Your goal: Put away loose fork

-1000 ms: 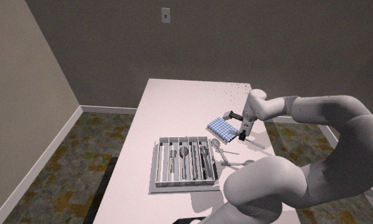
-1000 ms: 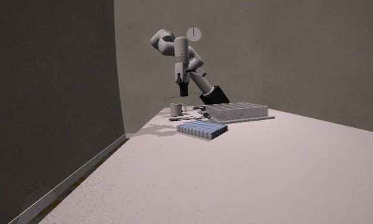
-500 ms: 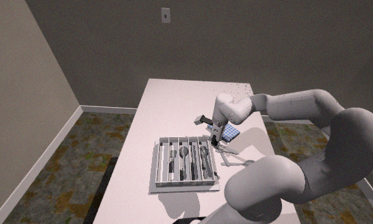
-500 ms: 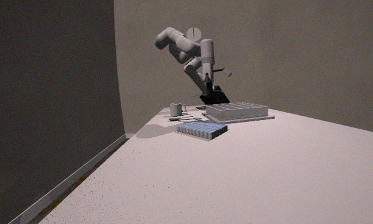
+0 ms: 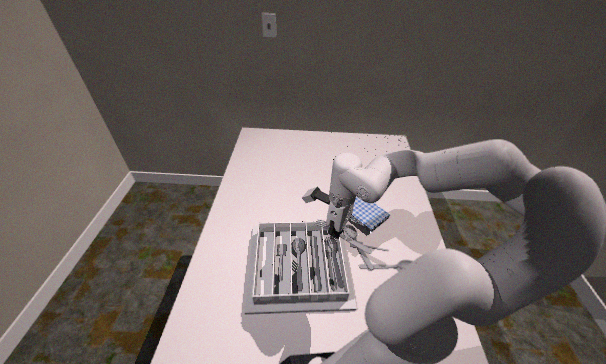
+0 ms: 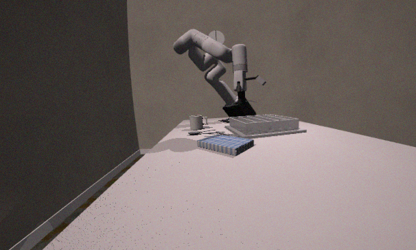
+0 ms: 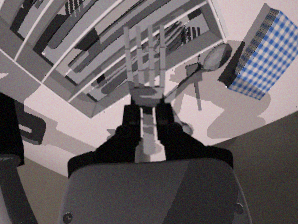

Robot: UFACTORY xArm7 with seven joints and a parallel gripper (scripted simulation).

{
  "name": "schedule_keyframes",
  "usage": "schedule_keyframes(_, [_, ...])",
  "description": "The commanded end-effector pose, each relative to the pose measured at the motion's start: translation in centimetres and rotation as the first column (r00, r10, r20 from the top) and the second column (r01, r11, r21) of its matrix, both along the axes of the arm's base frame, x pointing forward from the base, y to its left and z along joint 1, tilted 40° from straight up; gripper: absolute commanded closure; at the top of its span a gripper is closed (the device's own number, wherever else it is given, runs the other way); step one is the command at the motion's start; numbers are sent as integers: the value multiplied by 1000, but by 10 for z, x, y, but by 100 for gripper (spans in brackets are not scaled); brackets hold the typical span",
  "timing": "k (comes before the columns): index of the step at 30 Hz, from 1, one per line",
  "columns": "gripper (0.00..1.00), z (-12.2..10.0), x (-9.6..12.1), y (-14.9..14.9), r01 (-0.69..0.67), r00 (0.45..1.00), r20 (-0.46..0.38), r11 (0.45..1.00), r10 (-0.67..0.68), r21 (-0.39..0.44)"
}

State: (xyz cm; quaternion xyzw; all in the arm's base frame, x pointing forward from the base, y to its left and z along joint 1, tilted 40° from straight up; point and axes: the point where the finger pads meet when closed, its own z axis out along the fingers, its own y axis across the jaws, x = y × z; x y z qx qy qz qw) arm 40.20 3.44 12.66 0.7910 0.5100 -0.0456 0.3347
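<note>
My gripper (image 5: 334, 231) is shut on the loose fork (image 7: 145, 56). It grips the fork near the neck, and the tines stick out beyond the fingertips. The gripper hangs well above the far right corner of the cutlery tray (image 5: 300, 262), as the exterior view shows (image 6: 241, 94). The tray (image 6: 264, 123) has several long slots. The rightmost slot (image 5: 335, 265) seems to hold the other forks, lying flat. A slot near the middle holds a spoon (image 5: 298, 246). In the wrist view the held fork's tines lie over the tray's right slots.
A blue checked napkin (image 5: 369, 214) lies right of the tray's far end, partly behind the wrist. Loose cutlery (image 5: 370, 252), including a spoon (image 7: 206, 63), lies on the counter right of the tray. A mug (image 6: 195, 121) stands beyond it near the counter edge.
</note>
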Motion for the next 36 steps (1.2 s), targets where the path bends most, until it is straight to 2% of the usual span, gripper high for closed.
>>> schedule_keyframes(1, [97, 1, 1, 2, 71, 996, 59, 997, -72, 28])
schedule_keyframes(5, [97, 1, 1, 2, 262, 939, 196, 957, -283, 126])
schedule_keyframes(10, [97, 1, 1, 2, 396, 849, 279, 890, -448, 226])
schedule_keyframes(16, [97, 1, 1, 2, 530, 678, 358, 765, -642, 366])
schedule_keyframes(18, [97, 1, 1, 2, 530, 678, 358, 765, -642, 366])
schedule_keyframes(19, [97, 1, 1, 2, 569, 587, 390, 704, -710, 424])
schedule_keyframes(28, [97, 1, 3, 3, 645, 570, 348, 668, -744, 371])
schedule_keyframes(36, [97, 1, 3, 3, 646, 570, 347, 668, -744, 370])
